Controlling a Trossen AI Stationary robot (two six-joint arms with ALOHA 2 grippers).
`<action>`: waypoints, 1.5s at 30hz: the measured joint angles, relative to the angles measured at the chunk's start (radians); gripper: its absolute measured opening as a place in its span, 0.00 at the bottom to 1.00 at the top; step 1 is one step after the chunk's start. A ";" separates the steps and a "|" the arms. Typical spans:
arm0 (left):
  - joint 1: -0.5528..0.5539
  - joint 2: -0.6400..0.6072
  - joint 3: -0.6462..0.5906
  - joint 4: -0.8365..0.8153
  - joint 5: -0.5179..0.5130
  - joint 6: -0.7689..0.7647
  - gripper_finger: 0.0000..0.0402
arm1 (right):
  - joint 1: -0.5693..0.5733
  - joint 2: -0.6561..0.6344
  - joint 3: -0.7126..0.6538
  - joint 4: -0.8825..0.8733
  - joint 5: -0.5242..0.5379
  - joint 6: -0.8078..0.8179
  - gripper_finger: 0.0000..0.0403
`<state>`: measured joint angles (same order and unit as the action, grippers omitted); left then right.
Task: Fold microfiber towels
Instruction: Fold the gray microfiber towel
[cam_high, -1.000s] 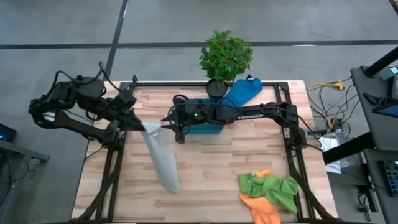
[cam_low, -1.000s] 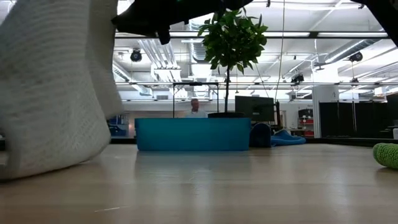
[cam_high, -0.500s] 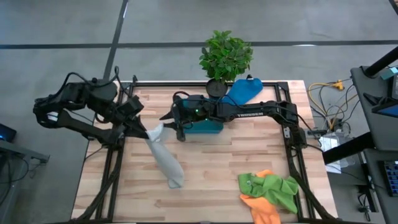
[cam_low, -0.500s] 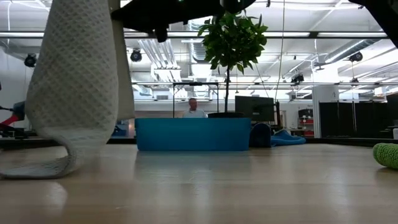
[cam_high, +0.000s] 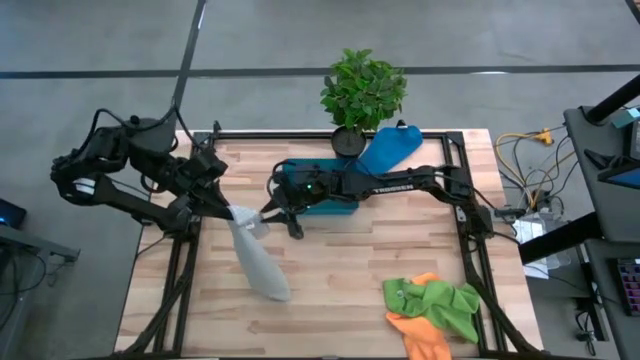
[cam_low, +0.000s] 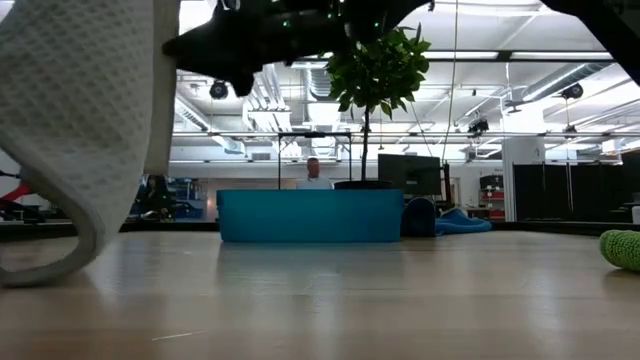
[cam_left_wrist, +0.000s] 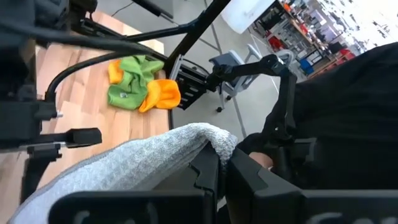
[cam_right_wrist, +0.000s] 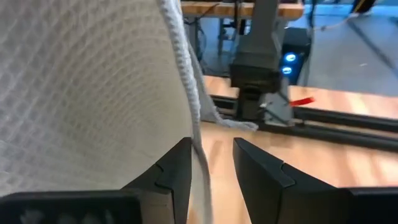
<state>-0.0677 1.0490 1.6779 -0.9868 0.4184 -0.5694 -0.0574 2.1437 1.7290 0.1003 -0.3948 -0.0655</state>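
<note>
The grey-white towel (cam_high: 255, 262) hangs bunched from my left gripper (cam_high: 222, 207), which is shut on its upper end at the table's left side. The towel's lower end (cam_low: 40, 272) curls onto the wood. My right gripper (cam_high: 266, 218) reaches across from the right, open, right beside the towel's upper part. In the right wrist view one hanging edge (cam_right_wrist: 198, 146) of the towel runs down between its two fingers. The blue towel (cam_high: 390, 148) lies at the far edge. The green towel (cam_high: 445, 300) and the orange towel (cam_high: 418, 330) lie heaped at the near right. My left gripper pinches a bunched corner (cam_left_wrist: 211, 138) of the grey-white towel between its two fingers; how many layers, I cannot tell. The fingers come nearly level from the table's left. The towel hangs slack below them with its lower end on the table. My right gripper's fingers (cam_right_wrist: 177, 171) stand on either side of the towel's edge; whether they touch it I cannot tell.
A blue tray (cam_high: 335, 207) stands behind the right arm, mid-table toward the far edge. A potted plant (cam_high: 362, 90) stands at the far edge beside the blue towel. Bare wood lies in the middle and toward the near edge.
My right gripper has sunk and tipped downward, coming toward the near edge and up against the towel's upper part. The hanging towel has swung a little, its lower end staying on the table.
</note>
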 joint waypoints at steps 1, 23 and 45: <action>0.000 0.003 0.005 0.001 0.001 0.000 0.00 | 0.000 0.009 0.000 0.007 -0.005 0.019 0.28; 0.000 0.013 0.107 -0.003 0.023 0.000 0.00 | -0.009 0.111 -0.003 0.028 0.002 0.099 0.25; -0.001 -0.027 0.112 -0.221 -0.074 0.057 0.00 | -0.041 -0.022 0.002 -0.313 0.022 0.037 0.02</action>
<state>-0.0685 1.0222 1.7903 -1.2076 0.3444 -0.5122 -0.0986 2.1213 1.7306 -0.2125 -0.3723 -0.0287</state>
